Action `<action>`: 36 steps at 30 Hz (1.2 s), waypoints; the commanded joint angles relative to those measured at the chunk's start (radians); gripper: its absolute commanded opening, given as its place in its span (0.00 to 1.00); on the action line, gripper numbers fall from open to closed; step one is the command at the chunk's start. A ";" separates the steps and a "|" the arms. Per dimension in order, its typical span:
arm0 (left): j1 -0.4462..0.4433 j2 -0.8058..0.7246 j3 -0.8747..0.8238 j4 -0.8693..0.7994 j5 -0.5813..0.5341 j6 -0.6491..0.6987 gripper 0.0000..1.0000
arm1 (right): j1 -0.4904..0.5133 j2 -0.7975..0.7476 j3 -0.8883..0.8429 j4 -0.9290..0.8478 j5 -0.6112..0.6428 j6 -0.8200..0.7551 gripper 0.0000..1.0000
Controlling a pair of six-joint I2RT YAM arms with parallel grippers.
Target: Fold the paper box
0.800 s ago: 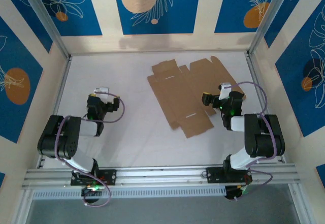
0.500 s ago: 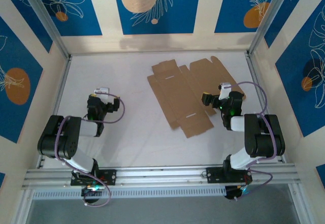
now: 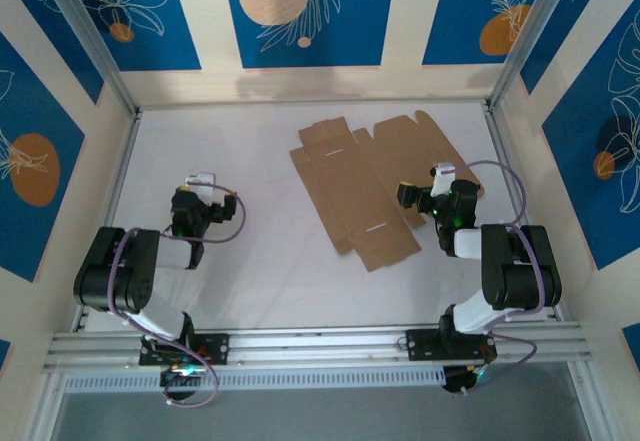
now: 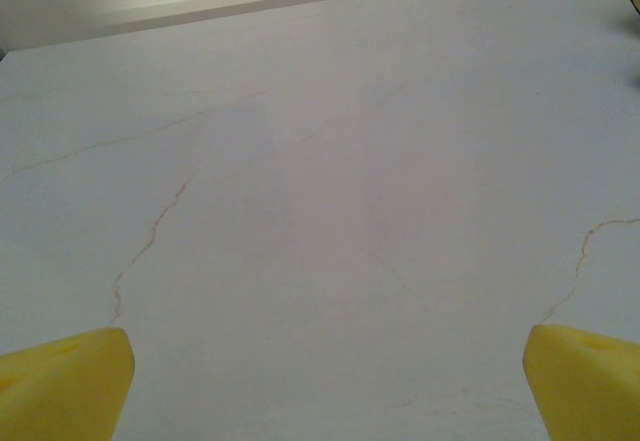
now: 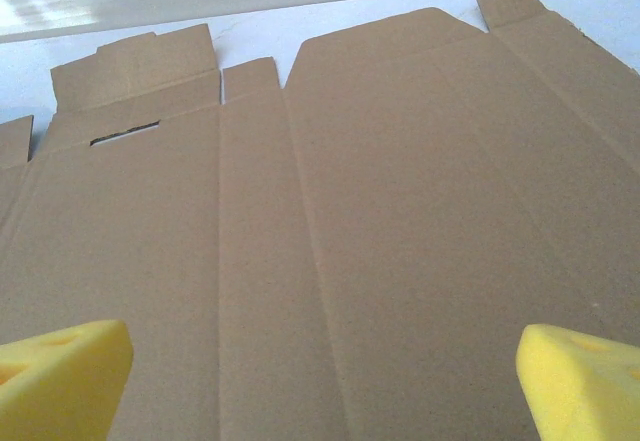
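Near the table's (image 3: 250, 151) left edge we see the left gripper (image 3: 200, 183) low over bare white surface. Its yellow pads (image 4: 60, 381) are spread wide with nothing between them and are cut off at the lower corners of the wrist view. Right of centre, toward the far edge, the paper box (image 3: 365, 186) lies as a flat, unfolded brown sheet, and over its right side the right gripper (image 3: 428, 193) hovers with jaws wide apart, gripping nothing and hiding part of the sheet's edge from above.

White table (image 3: 260, 261) with faint hairline cracks, blue wall panels (image 3: 340, 41) with orange discs (image 3: 505, 29), aluminium rail (image 3: 320, 342) at near edge
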 commanded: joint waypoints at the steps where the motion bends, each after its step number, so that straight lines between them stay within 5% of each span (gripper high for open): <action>1: 0.007 -0.008 0.012 0.001 0.023 -0.001 1.00 | 0.008 -0.005 0.001 0.011 0.004 0.000 0.99; 6: -0.003 -0.051 -0.005 0.010 0.030 0.021 1.00 | 0.026 -0.030 0.005 -0.004 -0.004 -0.018 0.99; 8: -0.030 -0.175 0.014 -0.124 -0.052 0.027 1.00 | 0.079 -0.152 0.108 -0.284 0.079 -0.056 0.99; 13: -0.183 -0.473 0.109 -0.306 -0.189 0.019 1.00 | 0.292 -0.389 0.295 -0.615 0.266 -0.108 0.99; 18: -0.351 -0.659 0.429 -0.934 -0.185 -0.230 1.00 | 0.488 -0.523 0.514 -0.970 0.303 -0.005 0.99; 20: -0.429 -0.681 0.552 -1.188 -0.131 -0.251 1.00 | 0.582 -0.534 0.628 -1.144 0.425 0.066 0.99; 23: -0.479 -0.694 0.630 -1.422 -0.085 -0.359 1.00 | 0.578 -0.530 0.766 -1.419 0.366 0.349 0.99; 25: -0.478 -0.730 0.607 -1.469 -0.152 -0.523 1.00 | 0.492 -0.542 0.775 -1.415 0.066 0.355 0.99; 28: -0.460 -0.819 0.458 -1.315 -0.078 -0.634 1.00 | 0.369 -0.507 0.729 -1.402 -0.072 0.466 0.94; 34: -0.458 -0.639 0.551 -1.441 0.028 -0.678 1.00 | 0.469 -0.225 0.822 -1.591 0.232 0.402 0.99; 36: -0.459 -0.584 0.571 -1.458 0.090 -0.658 1.00 | 0.496 -0.128 0.835 -1.618 0.290 0.361 0.93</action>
